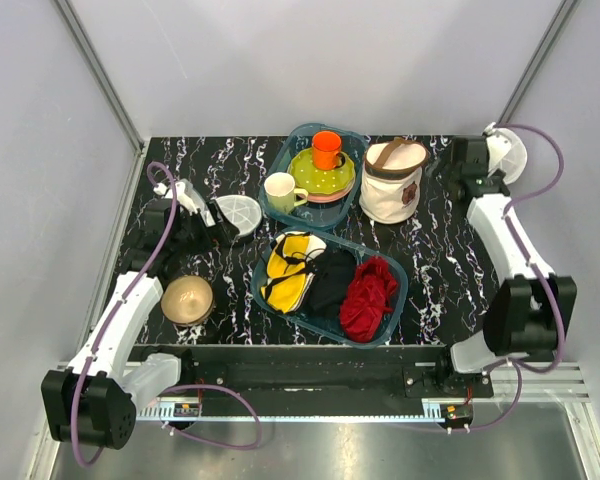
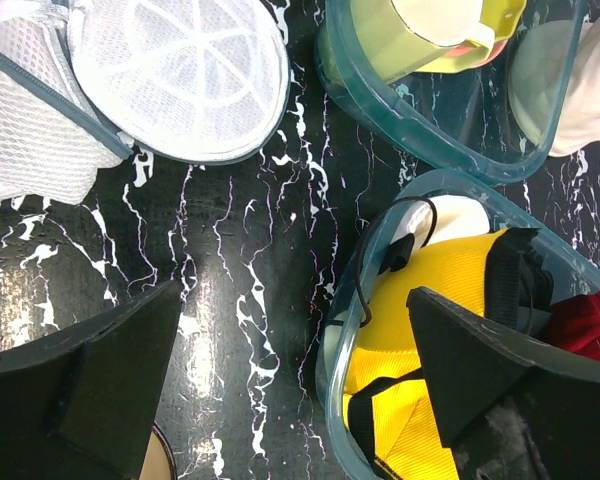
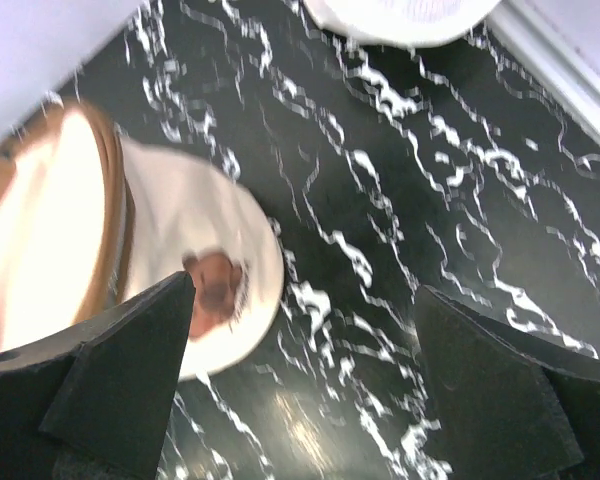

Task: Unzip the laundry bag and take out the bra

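The left claw (image 1: 202, 222) hung over the black marbled table (image 1: 435, 255) with its jaws spread wide apart and only bare tabletop between them. In its wrist view (image 2: 295, 295), a white mesh disc (image 2: 180, 70) with pale ribs lay ahead of it and a little to its left. A white mesh pouch (image 2: 30, 130) touched that disc on the far-left side. No pink trim showed on either. To the claw's right and close by sat a teal tray (image 2: 330, 330) holding a yellow and black garment (image 2: 420, 350), with a red cloth (image 2: 595, 320) at the tray's farther end. Ahead and to the right stood a second teal tray (image 2: 460, 150) of crockery. A tan bowl (image 1: 187, 300) rested behind the claw, toward the arm's base.

The right claw (image 1: 467, 165) was at the far right corner of the table, well apart from the left one. Its jaws were likewise spread wide and gripped nothing (image 3: 302, 290). The cream basket (image 3: 180, 230) with brown straps stood just to its left, near the left finger but not between the fingers; the view was blurred. Ahead of this claw, against the corner rail, lay a rounded white mesh thing, taken here to be the laundry bag (image 3: 400, 15). From above it showed as a pale half-disc (image 1: 512, 155) just beyond the claw. Its trim and zip were too small and cut off to read. The claw was clear of it. The bra could not be made out in any view.
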`<state>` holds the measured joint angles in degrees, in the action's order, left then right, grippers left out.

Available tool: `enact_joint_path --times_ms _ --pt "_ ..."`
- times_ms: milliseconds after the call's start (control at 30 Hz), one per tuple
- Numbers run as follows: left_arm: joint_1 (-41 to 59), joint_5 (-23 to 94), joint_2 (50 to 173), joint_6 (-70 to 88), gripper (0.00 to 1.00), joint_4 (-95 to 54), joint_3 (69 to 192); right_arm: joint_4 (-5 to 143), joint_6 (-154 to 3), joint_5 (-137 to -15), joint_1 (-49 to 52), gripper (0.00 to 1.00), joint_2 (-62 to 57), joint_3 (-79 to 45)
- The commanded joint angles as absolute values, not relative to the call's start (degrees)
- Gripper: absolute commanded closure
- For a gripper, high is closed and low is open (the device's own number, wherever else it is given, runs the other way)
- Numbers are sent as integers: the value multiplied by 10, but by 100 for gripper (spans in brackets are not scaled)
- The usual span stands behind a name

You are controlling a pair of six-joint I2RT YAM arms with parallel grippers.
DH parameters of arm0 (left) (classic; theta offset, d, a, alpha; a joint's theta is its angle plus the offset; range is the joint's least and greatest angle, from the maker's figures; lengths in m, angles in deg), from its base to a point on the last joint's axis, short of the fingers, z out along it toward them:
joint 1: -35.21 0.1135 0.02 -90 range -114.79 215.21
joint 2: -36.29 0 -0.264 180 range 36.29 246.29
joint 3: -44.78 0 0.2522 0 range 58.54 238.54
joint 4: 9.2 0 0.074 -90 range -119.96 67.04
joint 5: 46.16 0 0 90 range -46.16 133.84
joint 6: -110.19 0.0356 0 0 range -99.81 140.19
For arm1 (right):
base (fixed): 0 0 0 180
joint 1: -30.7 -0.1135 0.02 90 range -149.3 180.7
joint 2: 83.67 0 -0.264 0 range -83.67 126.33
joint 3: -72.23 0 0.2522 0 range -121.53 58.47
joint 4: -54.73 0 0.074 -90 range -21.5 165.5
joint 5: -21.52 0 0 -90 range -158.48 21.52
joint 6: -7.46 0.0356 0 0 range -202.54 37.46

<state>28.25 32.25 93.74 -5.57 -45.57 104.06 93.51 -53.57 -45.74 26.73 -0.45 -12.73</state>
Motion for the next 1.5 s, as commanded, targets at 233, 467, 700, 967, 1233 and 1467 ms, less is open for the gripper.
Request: enact_joint_path --times_ms 233,467,700,967,1233,1467 --pt "282 314 916 -61 1 -436 1045 959 -525 -453 384 0 267 -448" --pt "278 319 946 -61 1 -421 1063 1163 -612 -357 384 0 513 -795" --pt "277 316 987 -53 1 -419 1064 1136 -667 -342 383 0 616 -892" --pt "276 325 989 -70 1 -402 1044 1109 -665 -302 381 52 628 -867" --pt "276 332 972 -68 1 -401 1041 1046 -620 -370 359 100 417 -645" --pt "274 308 968 -73 1 -399 1044 972 -579 -468 359 100 128 -375"
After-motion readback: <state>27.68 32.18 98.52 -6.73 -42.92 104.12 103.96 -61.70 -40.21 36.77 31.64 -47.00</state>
